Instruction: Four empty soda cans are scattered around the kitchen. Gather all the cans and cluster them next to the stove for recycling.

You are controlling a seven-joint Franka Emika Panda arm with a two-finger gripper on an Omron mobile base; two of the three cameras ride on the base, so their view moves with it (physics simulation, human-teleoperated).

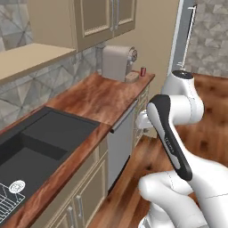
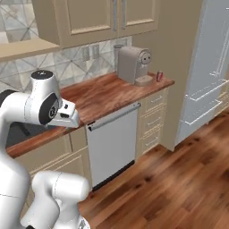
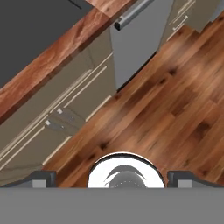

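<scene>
The wooden counter (image 1: 95,95) runs along the wall, with the black sink (image 1: 42,140) set into it. The coffee machine (image 2: 133,65) stands at the far end; one red soda can (image 2: 159,76) stands just beside it. The gripper (image 3: 111,178) hangs over the floor, jaws spread wide, holding nothing.

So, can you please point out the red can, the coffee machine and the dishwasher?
Can (image 1: 143,71), left base view, on the middle of its red side.
Coffee machine (image 2: 133,64), right base view, on its beige body.
Dishwasher (image 2: 114,143), right base view, on the grey front panel.
</scene>
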